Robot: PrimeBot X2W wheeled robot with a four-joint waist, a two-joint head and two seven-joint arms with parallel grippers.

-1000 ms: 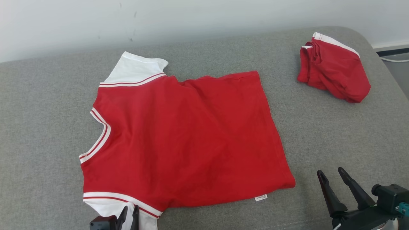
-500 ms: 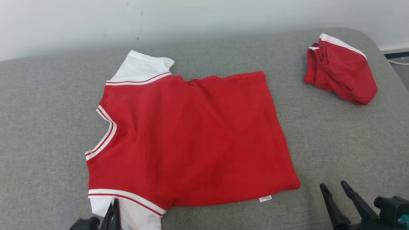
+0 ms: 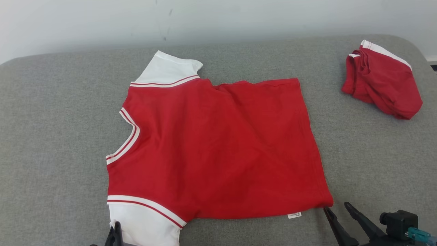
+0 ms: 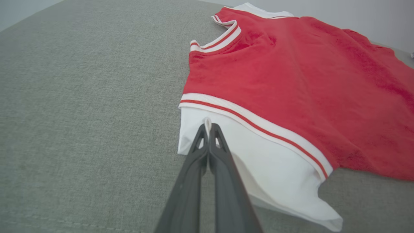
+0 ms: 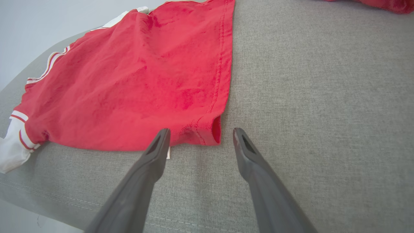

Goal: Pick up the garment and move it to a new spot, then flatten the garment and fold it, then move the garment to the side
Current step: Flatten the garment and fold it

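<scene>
Looks like the flattening step, with folding not yet begun. Working on a red short-sleeved cloth shirt with white sleeves (image 3: 218, 147), spread nearly flat in the middle of the head view on a grey padded bench (image 3: 51, 119), neck hole toward the left of the frame, bottom hem toward the right. Pinching the near white sleeve (image 4: 258, 168) at the bottom left of the head view with the left claw (image 4: 207, 124), fingers pressed together on a little fold of cloth. Holding the right claw (image 5: 201, 131) spread wide at the bottom right, one finger on each side of the shirt's near hem corner (image 5: 212, 129), close to the cloth but not gripping it. Hard to tell whether those tips touch the bench. Also lying at the upper right of the head view, well apart from the shirt: a bunched red and white cloth piece (image 3: 382, 89). Next, most likely: lower the right claw, close it on that corner, then pull both ends gently apart to smooth the soft wrinkles near the top edge. Needs a firm bite on the corner only, so nothing slips or bunches up.
</scene>
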